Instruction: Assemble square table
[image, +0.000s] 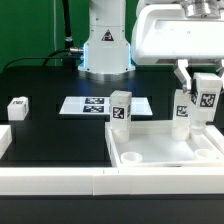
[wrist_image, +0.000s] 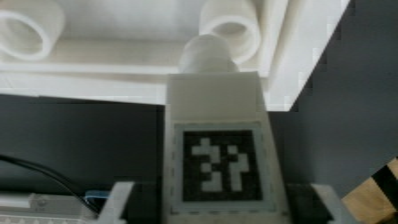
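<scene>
Step in hand, judged: leg insertion. Exterior view: end effector (image: 200, 88), right of frame, clamps a tagged leg (image: 206, 100) over the square table slab (image: 165, 152), lower right on the tabletop (image: 50, 135); another leg (image: 120, 108) stands at its far left corner. Wrist view: fingers (wrist_image: 125, 200) pinch the leg (wrist_image: 215, 150), tip close to a round corner socket (wrist_image: 235, 28). Next: centre tip, lower, twist.

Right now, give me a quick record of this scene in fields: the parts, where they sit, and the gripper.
Tabletop: large white plastic square slab, recessed side up, exterior view's lower right
Standing legs: two white tagged block legs, upright at the slab's far side
Held leg: third white tagged block, upright, clamped in the gripper
Loose leg: fourth white tagged block, lying on the black table, exterior view's left
Fixed: marker board, flat on the table
</scene>
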